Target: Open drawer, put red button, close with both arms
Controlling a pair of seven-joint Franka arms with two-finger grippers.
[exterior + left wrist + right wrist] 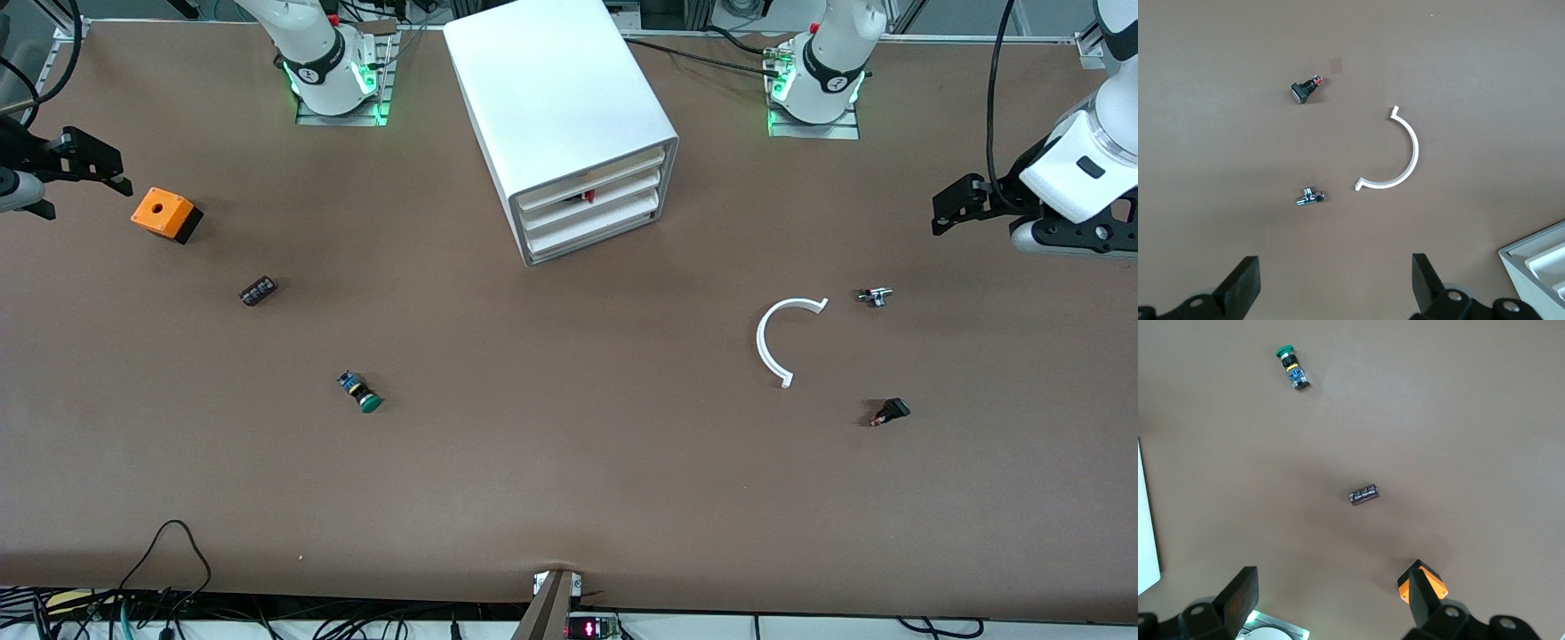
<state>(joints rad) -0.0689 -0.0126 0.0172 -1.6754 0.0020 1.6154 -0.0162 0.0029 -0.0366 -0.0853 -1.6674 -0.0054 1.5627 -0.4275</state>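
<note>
The white cabinet (560,107) stands at the robots' edge of the table between the two bases. Its middle drawer (613,199) sits slightly ajar, with a dark gap above its front. A bit of the red button (589,195) shows in that gap. My left gripper (956,206) is open and empty, up over the left arm's end of the table. My right gripper (89,164) is open and empty over the right arm's end, beside an orange box (165,214). The wrist views show the left gripper (1336,287) and the right gripper (1331,603) with jaws wide apart.
A green-capped button (360,392) and a small dark cylinder (257,291) lie toward the right arm's end. A white arc (778,342), a metal fitting (875,296) and a black switch (890,412) lie toward the left arm's end.
</note>
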